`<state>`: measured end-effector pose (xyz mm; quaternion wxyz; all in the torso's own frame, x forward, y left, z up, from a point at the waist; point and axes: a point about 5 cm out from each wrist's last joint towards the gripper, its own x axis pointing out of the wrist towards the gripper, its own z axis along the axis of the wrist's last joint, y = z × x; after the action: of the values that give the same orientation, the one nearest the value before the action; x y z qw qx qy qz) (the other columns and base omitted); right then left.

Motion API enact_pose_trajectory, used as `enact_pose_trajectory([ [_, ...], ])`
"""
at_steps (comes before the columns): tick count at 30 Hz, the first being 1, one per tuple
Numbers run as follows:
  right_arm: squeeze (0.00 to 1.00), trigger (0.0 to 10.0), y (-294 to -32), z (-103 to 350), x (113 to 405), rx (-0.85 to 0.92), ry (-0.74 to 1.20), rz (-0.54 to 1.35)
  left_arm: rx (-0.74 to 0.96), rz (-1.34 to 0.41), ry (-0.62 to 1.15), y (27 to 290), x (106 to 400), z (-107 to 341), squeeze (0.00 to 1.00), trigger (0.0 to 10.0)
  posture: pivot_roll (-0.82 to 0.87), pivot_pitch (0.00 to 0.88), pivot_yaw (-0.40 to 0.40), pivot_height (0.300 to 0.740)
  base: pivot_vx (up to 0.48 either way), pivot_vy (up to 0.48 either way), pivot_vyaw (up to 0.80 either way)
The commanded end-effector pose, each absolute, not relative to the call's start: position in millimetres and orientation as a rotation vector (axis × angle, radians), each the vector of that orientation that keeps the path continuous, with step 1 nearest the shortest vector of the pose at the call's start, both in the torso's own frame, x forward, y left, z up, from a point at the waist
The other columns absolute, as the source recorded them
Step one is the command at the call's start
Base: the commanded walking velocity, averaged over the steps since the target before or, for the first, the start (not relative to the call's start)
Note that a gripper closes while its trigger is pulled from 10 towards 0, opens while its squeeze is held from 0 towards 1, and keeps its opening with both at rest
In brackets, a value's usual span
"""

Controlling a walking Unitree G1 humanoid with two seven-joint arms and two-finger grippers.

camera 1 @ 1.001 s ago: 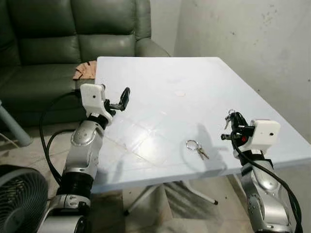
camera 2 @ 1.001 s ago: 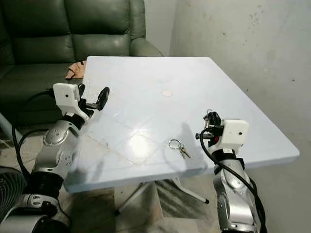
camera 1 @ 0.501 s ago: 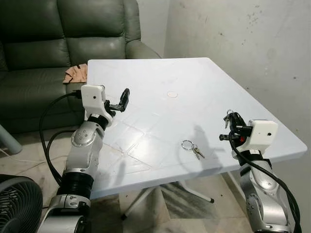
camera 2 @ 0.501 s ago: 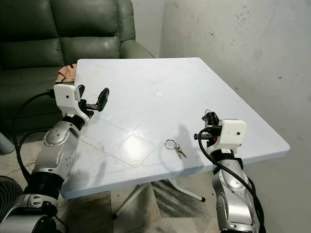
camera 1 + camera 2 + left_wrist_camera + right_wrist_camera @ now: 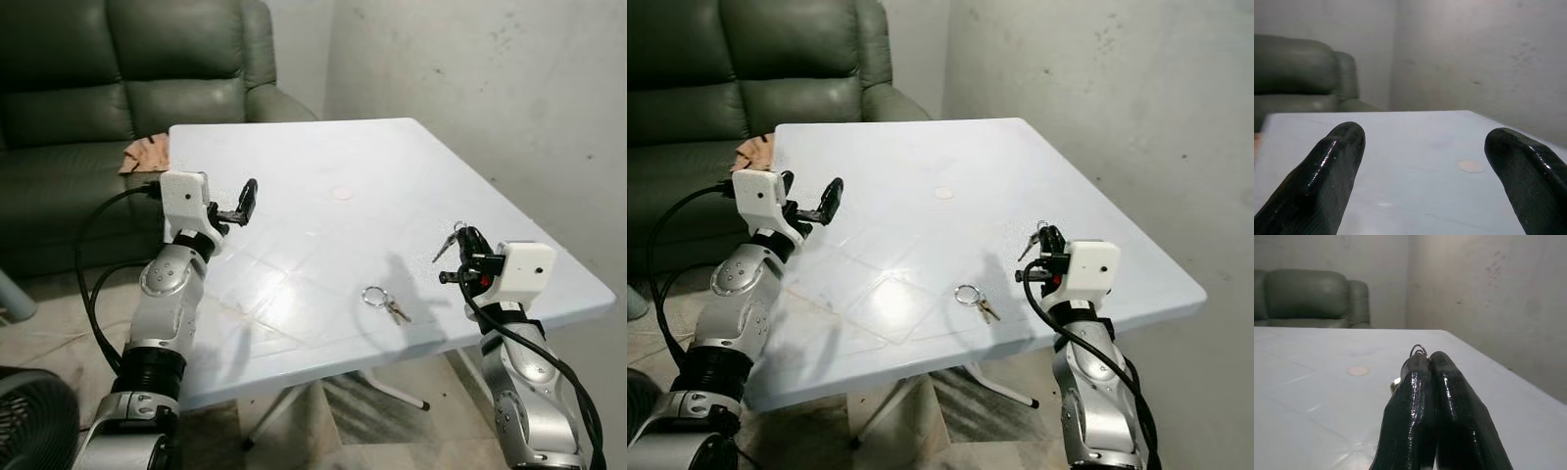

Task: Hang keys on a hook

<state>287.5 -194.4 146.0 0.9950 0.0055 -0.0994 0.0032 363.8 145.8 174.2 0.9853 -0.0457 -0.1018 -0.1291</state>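
My right gripper (image 5: 1425,363): raised above the near right part of the table, fingers pressed together, pinching a small bunch of keys (image 5: 453,238); a thin ring of that bunch peeks out just above my fingertips in the right wrist view, and one key hangs off to the side
My left gripper (image 5: 248,198): held up over the table's left edge, fingers (image 5: 1327,171) spread wide apart with nothing between them
Second key ring (image 5: 384,302): lies flat on the tabletop near the front edge, between my two arms and closer to my right one; a round ring with a couple of keys splayed from it toward the front edge, apart from both grippers
Table (image 5: 323,157): pale blue-white square top, glossy, with a bright glare patch near the front left
Small round mark (image 5: 341,194): a pale disc on the tabletop around the middle, beyond the lying key ring; I cannot tell what it is
Sofa (image 5: 98,88): dark green, behind the table on my left side
Brownish item (image 5: 145,157): rests on the sofa seat just beside the table's far left corner; too unclear to name
Wall (image 5: 490,88): grey, scuffed plaster along the table's right side
Fan (image 5: 29,421): dark grille on the floor at my lower left
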Motion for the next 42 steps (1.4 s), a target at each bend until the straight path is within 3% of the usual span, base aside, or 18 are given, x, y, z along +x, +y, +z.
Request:
enact_pose_trajectory([
  [1, 0.0, 10.0, -189.1, 149.5, 288.1, 0.017, -0.212, 0.027, -0.087, -0.242, -0.2, 152.0, 365.1, 176.0, 0.0, 10.0, -0.01, 0.0, -0.024, 0.74, 0.0, 0.0, -0.76],
  [42, 0.0, 10.0, -192.0, 148.9, 287.1, 0.015, -0.206, 0.002, -0.02, -0.178, -0.171, 149.1, 368.4, 171.9, 0.0, 10.0, -0.01, 0.0, -0.018, 0.74, 0.0, 0.0, -0.76],
])
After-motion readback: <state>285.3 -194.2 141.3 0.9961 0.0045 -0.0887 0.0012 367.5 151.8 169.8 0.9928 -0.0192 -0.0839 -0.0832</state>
